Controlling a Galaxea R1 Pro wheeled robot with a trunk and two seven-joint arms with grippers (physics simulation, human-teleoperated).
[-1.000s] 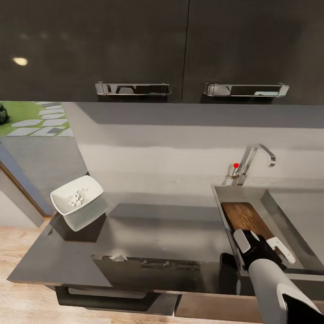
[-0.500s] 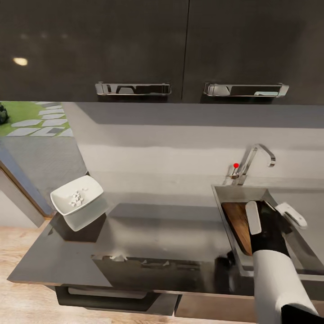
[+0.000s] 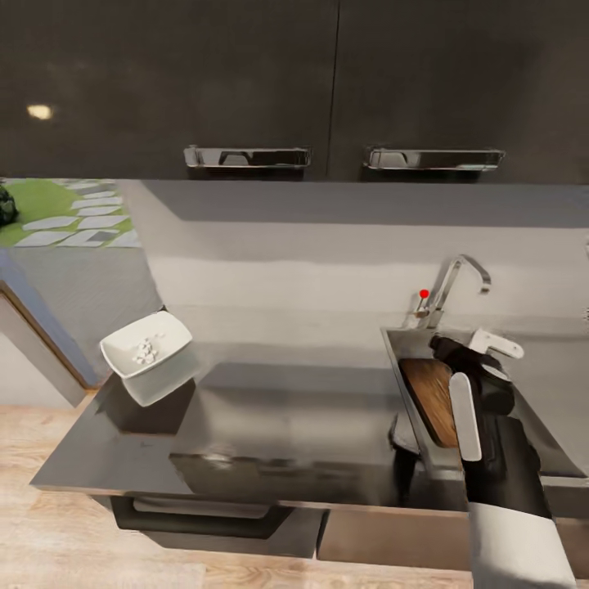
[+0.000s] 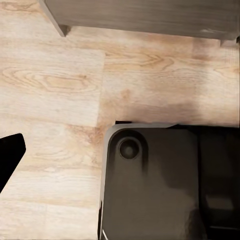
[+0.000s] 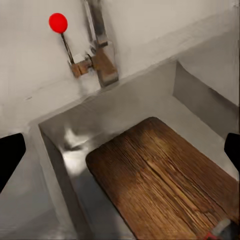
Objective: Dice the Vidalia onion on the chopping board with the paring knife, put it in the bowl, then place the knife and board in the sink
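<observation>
The brown chopping board (image 3: 432, 391) lies inside the sink (image 3: 398, 353) at the right of the countertop (image 3: 286, 409). My right gripper (image 3: 483, 380) hovers open over the basin, above the board and near the tap (image 3: 454, 282). In the right wrist view the chopping board (image 5: 160, 175) rests on the sink (image 5: 135, 107) floor, with both dark fingertips (image 5: 10, 155) spread wide at the picture's edges. A small grey and red tip (image 5: 220, 231), perhaps the paring knife, shows at the board's corner. The white bowl (image 3: 135, 366) stands at the countertop's left end with diced onion (image 3: 146, 350) in it.
Dark wall cabinets with chrome handles (image 3: 245, 155) hang above the countertop. The tap's red-tipped lever (image 5: 58, 22) stands behind the basin. In the left wrist view one dark fingertip (image 4: 9, 155) hangs over the wood floor (image 4: 60, 85), beside the robot's dark base (image 4: 150, 185).
My right gripper has risen off the board's near end and moved back over the sink toward the tap. The board stays in the sink. The head camera has shifted slightly.
</observation>
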